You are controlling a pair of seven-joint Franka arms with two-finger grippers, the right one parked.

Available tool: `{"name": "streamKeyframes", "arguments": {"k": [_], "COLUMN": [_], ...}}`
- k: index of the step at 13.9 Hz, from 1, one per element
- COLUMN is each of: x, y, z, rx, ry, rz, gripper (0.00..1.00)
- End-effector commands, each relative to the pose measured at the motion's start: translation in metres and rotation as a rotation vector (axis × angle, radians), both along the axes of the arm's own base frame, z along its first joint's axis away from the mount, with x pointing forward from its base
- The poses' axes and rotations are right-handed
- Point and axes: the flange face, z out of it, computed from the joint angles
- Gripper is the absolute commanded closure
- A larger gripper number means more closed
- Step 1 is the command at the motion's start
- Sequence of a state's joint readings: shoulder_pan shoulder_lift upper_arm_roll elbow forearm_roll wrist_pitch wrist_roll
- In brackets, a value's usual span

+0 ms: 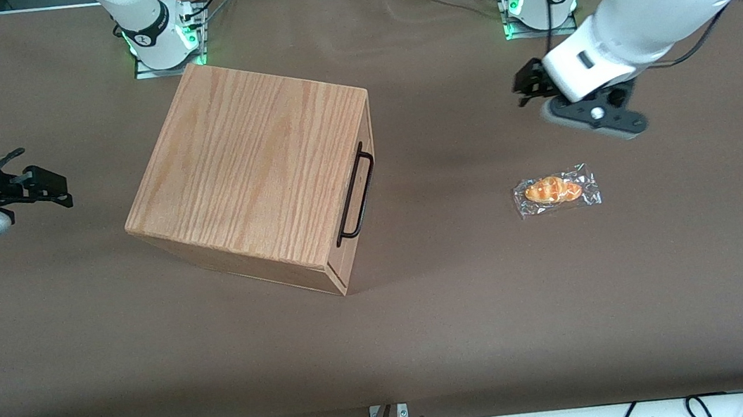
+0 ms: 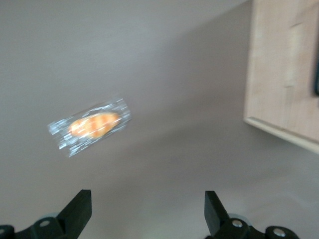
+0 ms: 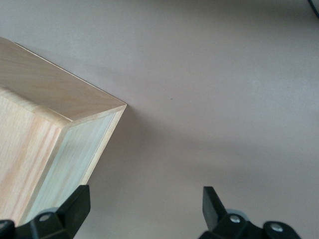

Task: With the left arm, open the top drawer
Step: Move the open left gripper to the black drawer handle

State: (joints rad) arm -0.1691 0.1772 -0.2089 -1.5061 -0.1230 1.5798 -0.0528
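The large oak-grain box [image 1: 254,173] stands on the brown table, its front turned toward the working arm's end. The top drawer's thin black wire handle [image 1: 356,195] runs along that front, and the drawer sits flush, shut. My left arm's gripper [image 1: 525,87] hovers above the table well in front of the drawer, apart from the handle. In the left wrist view the gripper [image 2: 148,209] is open with bare table between its black fingers [image 2: 79,209]. The box's front [image 2: 281,74] and a sliver of the handle [image 2: 316,74] show there too.
A bread roll in clear wrap [image 1: 556,190] lies on the table, nearer the front camera than the gripper, also seen as a wrapped roll [image 2: 92,125] by the wrist. Two arm bases [image 1: 163,39] [image 1: 541,0] stand along the table's back edge.
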Motion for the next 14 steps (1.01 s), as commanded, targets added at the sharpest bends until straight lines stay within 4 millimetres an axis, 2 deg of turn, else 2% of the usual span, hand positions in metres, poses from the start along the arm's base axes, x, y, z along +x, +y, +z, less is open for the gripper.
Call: {"name": "streamKeyframes", "arguments": {"k": [1, 2, 3, 7, 9, 14], "x": [0.033, 0.042, 0.042, 0.047, 0.044, 0.041], "y": [-0.044, -0.055, -0.076, -0.134, -0.156, -0.193], "z": [-0.025, -0.034, -0.044, -0.082, -0.097, -0.129], "rx": [-0.09, -0.121, -0.171, -0.252, -0.264, -0.302], "ry": [-0.036, -0.07, -0.067, -0.103, -0.119, -0.167], "rz": [-0.022, -0.013, 0.004, 0.106, 0.127, 0.12], "gripper": [0.0, 0.0, 0.0, 0.0, 0.0, 0.0]}}
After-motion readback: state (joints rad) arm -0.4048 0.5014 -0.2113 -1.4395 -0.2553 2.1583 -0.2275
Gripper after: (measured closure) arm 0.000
